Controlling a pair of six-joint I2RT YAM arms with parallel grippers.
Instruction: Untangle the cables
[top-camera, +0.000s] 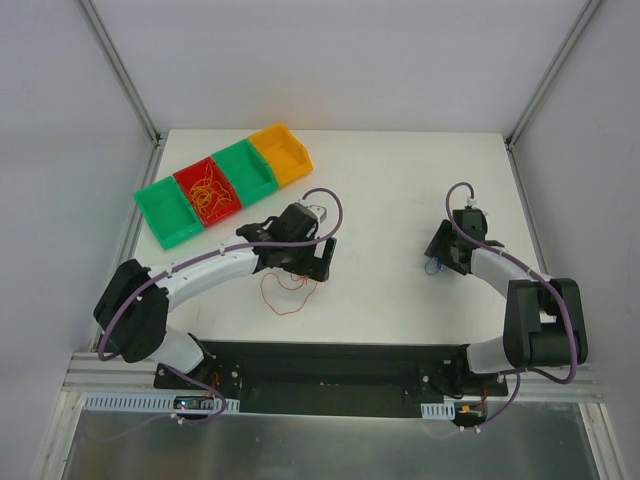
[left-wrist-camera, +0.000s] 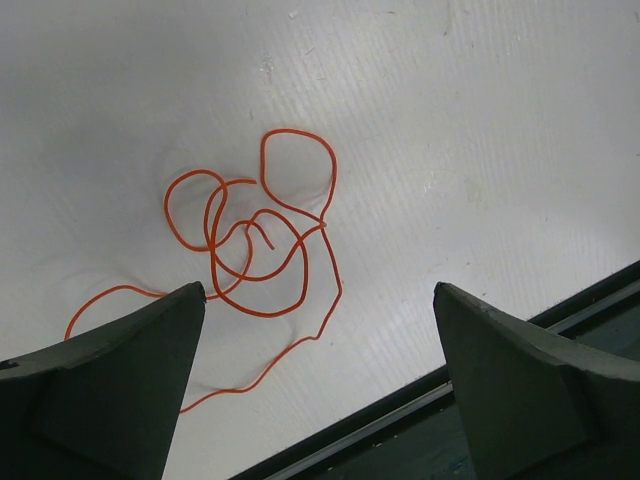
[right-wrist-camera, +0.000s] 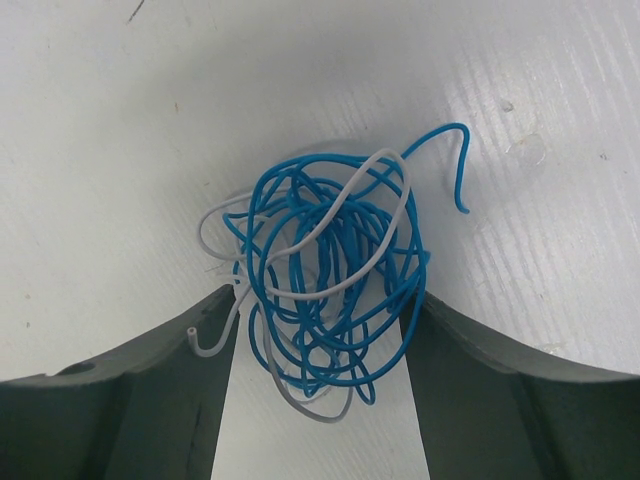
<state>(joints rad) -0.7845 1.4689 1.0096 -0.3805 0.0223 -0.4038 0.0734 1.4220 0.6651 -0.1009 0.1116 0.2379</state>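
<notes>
Two robot arms work over a white table (top-camera: 400, 190). The left pincer (left-wrist-camera: 318, 290) is spread wide and grips nothing. A single orange wire (left-wrist-camera: 322, 222) lies loose on the table just ahead of its fingertips, curled in a few open loops, with one tail running back beside the left-hand finger. The wire is not touching either finger and seems to be on its own, apart from any other strand. I judge that one cable is freed.

The right pincer (right-wrist-camera: 320, 305) hangs low over the table, well apart from the left one. Between its fingers sits a blue and white clump (right-wrist-camera: 320, 250), a tight knot of many blue turns with a white strand or two threaded through. The clump brushes both fingers, and one blue end pokes out beyond the tips. The jaws stand far apart, but I cannot tell whether they squeeze the clump or merely straddle it.

Beyond the left pincer is a row of bins. A red bin (top-camera: 183, 180) holds a tangle of orange and yellow wires (top-camera: 208, 192). So most of the job looks undone — the blue and white knot remains.
</notes>
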